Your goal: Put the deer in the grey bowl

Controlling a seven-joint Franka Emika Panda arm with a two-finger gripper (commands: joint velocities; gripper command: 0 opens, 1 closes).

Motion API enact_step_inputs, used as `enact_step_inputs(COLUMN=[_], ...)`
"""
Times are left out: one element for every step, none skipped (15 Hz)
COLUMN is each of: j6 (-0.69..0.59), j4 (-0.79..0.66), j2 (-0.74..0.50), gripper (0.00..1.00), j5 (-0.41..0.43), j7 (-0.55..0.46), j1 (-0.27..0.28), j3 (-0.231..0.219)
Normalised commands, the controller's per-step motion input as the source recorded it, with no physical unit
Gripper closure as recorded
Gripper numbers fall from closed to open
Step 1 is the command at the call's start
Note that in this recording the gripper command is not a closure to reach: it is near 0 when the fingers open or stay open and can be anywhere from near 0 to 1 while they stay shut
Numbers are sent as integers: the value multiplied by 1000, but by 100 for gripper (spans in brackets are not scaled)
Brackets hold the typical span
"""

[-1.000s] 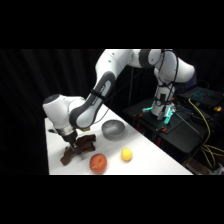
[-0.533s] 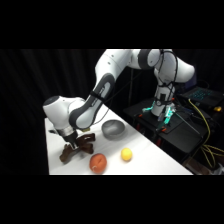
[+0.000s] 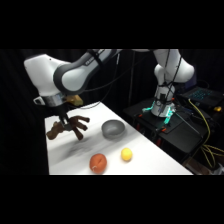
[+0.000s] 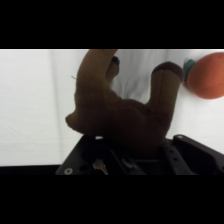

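Hanging clear of the white table (image 3: 150, 160), the deer (image 3: 67, 127) is gripped by its body in the gripper (image 3: 64, 116), legs dangling so nothing drags. Its fingers are closed on the toy, as the wrist view confirms. The grey bowl (image 3: 113, 129) waits nearby, with the red fruit (image 3: 98, 163) and yellow ball (image 3: 126, 154) kept apart from the path.

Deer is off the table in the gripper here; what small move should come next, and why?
Probably carry it sideways toward the grey bowl. The deer hangs in the gripper above its shadow on the table, clear of the surface, with the bowl beside it and not yet beneath.
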Motion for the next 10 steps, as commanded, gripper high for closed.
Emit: enact_step_inputs(j6=[-153,-67,94,193,254,292,300,317,345,362], j4=[-698,-749,-896,-986,-987,-989,-985,-987,-989,-990], j2=[-770,-732,-755,-756,-717,-688,-666,-649,-641,-640], gripper=[31,31,31,31,31,30,30,30,30,30], j5=[-39,-34,-39,-45,-32,-36,-10,0,11,21], j7=[-91,-79,-45,-28,-21,-7,-2,4,13,38], j1=[-15,-7,10,21,26,36,30,28,29,34], j3=[-46,-41,-40,-38,-29,-30,-28,-33,-36,-39])
